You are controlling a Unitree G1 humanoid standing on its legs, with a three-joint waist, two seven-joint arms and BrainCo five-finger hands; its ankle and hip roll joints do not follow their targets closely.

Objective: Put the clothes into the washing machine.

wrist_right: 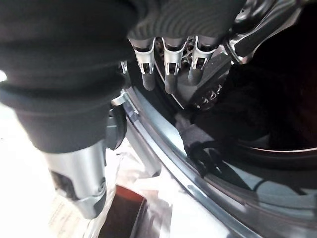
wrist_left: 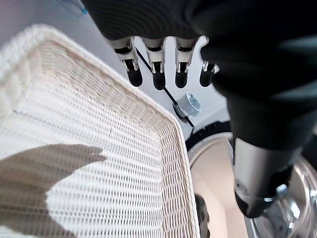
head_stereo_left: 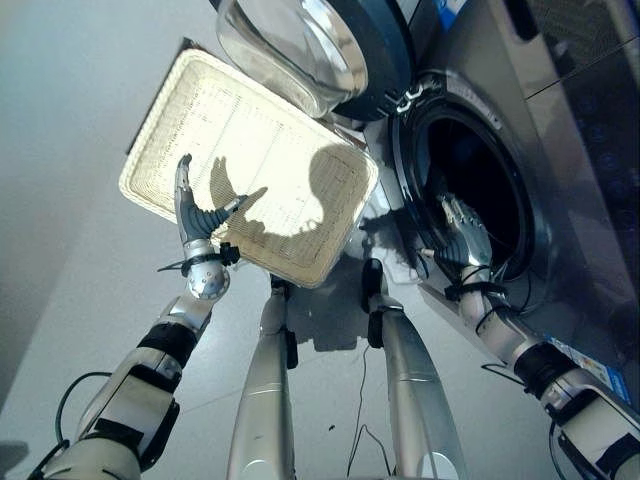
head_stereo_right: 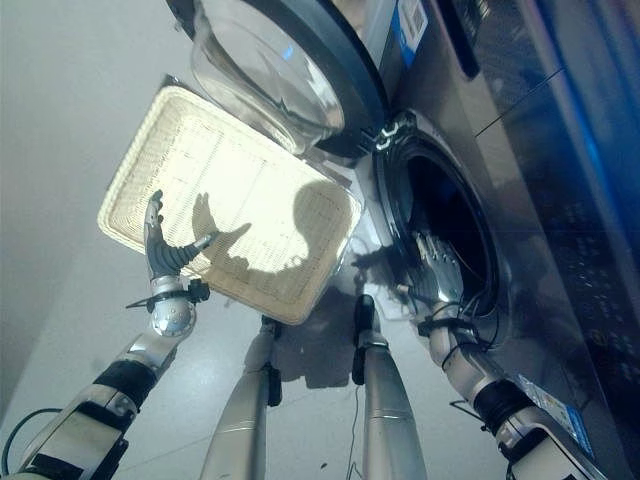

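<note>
The washing machine [head_stereo_left: 570, 130] stands at the right with its round glass door [head_stereo_left: 310, 50] swung open toward the left. My right hand [head_stereo_left: 462, 235] is at the lower rim of the drum opening [head_stereo_left: 475, 165], fingers [wrist_right: 168, 74] straight and holding nothing. Past them, a dark bundle that looks like cloth [wrist_right: 223, 119] lies inside the drum. The white woven basket [head_stereo_left: 240, 120] sits on a raised stand beside the machine, with no clothes in it. My left hand [head_stereo_left: 195, 215] hovers over the basket's near edge, open, its fingers [wrist_left: 158, 74] spread above the basket's rim [wrist_left: 168, 129].
The open door [head_stereo_right: 280, 60] overhangs the basket's far corner. Pale grey floor [head_stereo_left: 70, 120] stretches out to the left of the basket. A plastic-wrapped sheet [wrist_right: 148, 198] lies on the floor in front of the machine.
</note>
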